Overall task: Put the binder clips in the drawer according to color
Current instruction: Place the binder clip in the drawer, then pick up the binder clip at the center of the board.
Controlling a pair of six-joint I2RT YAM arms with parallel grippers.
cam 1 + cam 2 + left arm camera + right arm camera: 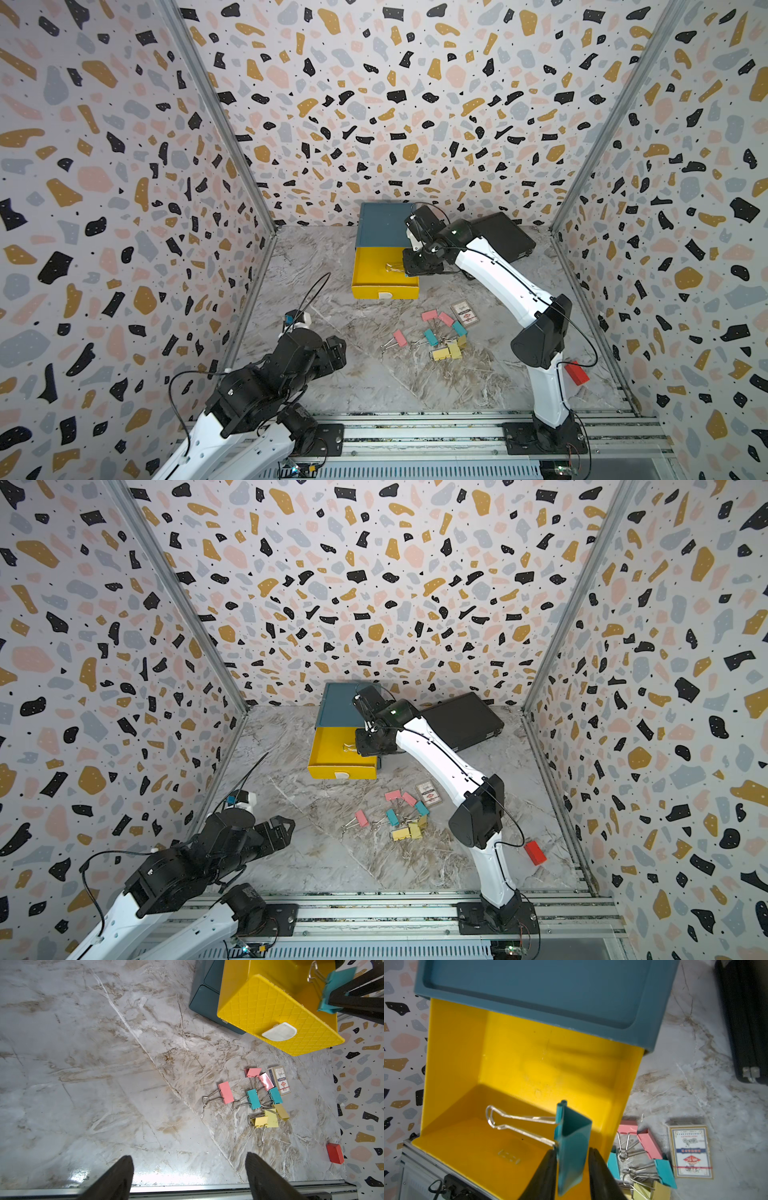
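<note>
Right gripper: jaws slightly parted, teal metal binder clip between them, grip unclear; open yellow plastic drawer beneath. Left gripper: wide open, empty.

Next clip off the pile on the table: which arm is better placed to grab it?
Probably left. The left gripper is open and empty, facing the pile. The right gripper is over the yellow drawer with a teal clip between its fingers.
</note>
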